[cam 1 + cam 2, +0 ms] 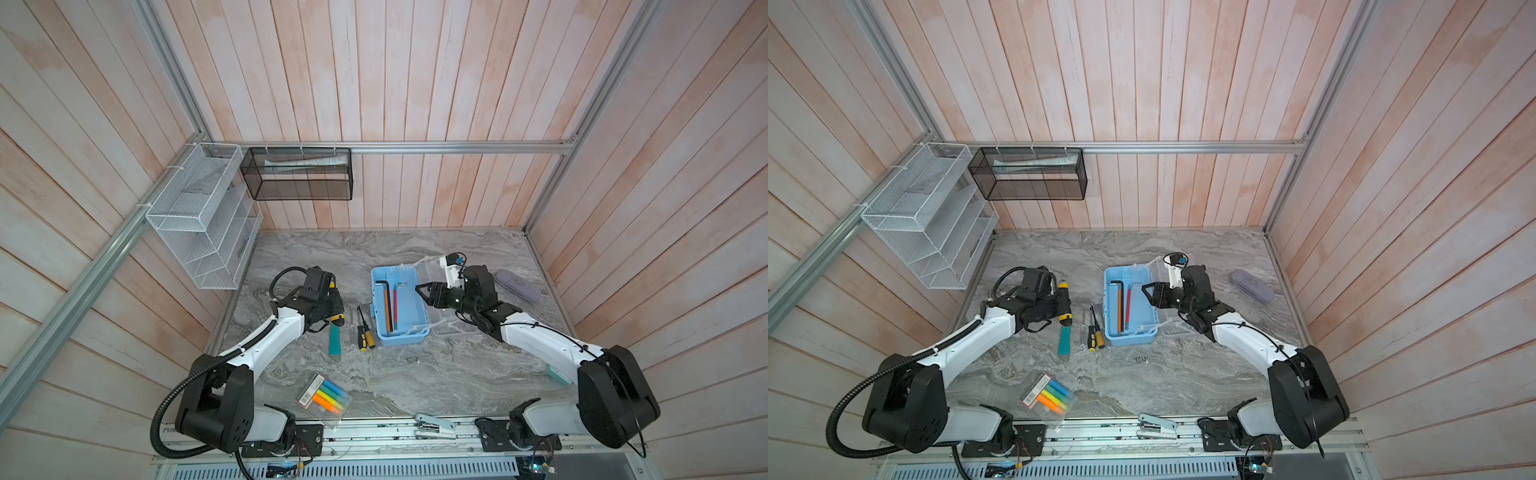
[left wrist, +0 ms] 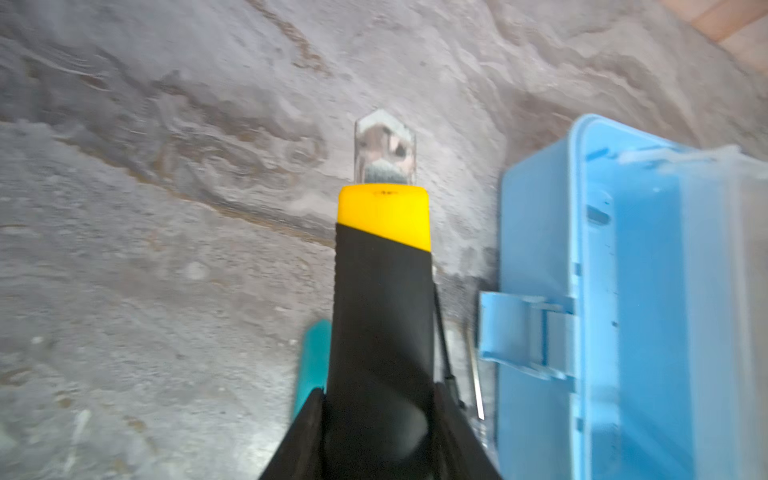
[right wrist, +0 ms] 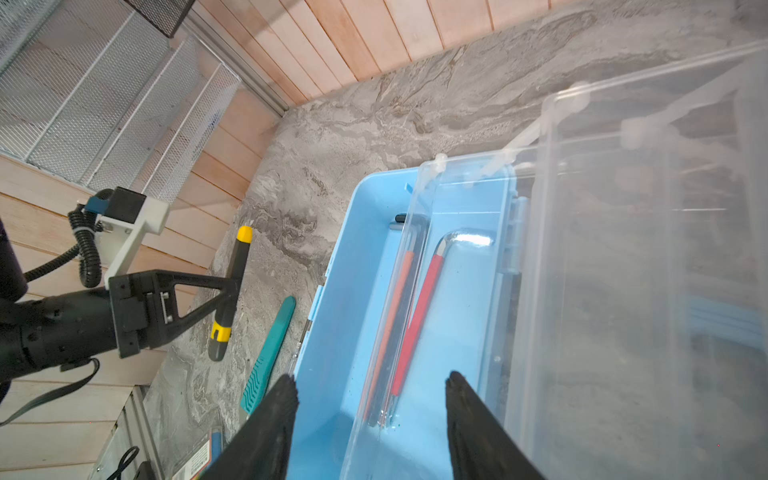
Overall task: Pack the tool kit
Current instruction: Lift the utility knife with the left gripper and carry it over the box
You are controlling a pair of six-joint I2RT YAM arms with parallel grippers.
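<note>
The tool kit (image 1: 401, 340) is a light-blue box lying open mid-table, its clear lid (image 1: 432, 272) swung back to the right. Two hex keys (image 1: 390, 305) with orange and red sleeves lie inside. My left gripper (image 1: 333, 302) is shut on a black-and-yellow utility knife (image 2: 382, 291), held off the table just left of the box (image 2: 540, 249). My right gripper (image 3: 372, 378) hovers open and empty over the box's interior (image 3: 353, 291), next to the lid (image 3: 644, 249).
A teal tool (image 1: 334, 340) and three screwdrivers (image 1: 362, 332) lie between my left gripper and the box. A highlighter packet (image 1: 324, 397) and a stapler (image 1: 434, 426) sit at the front edge. A lilac case (image 1: 519, 284) lies at the far right.
</note>
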